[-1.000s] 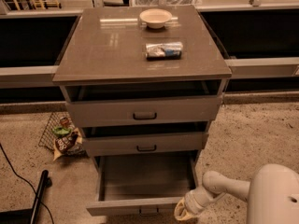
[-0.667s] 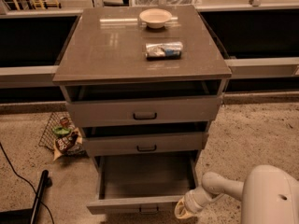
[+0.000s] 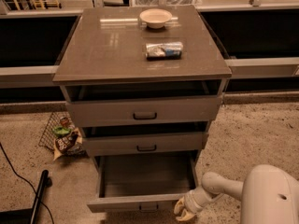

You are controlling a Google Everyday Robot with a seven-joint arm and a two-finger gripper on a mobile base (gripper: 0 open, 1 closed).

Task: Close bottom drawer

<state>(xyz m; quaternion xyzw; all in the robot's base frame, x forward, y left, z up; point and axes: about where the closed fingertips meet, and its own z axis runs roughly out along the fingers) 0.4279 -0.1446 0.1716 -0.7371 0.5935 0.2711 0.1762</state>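
Note:
The bottom drawer is pulled far out of the grey cabinet; its inside looks empty and its small dark handle sits at the centre of the front panel. My gripper is low at the right end of the drawer's front panel, close beside it. My white arm reaches in from the lower right.
The top drawer and middle drawer stand slightly open above. A bowl and a can lie on the cabinet top. A wire basket with rubbish is on the floor at left, a black cable and pole at lower left.
My arm and gripper have hardly shifted at the drawer's right front corner. The drawer stands slightly less far out than before.

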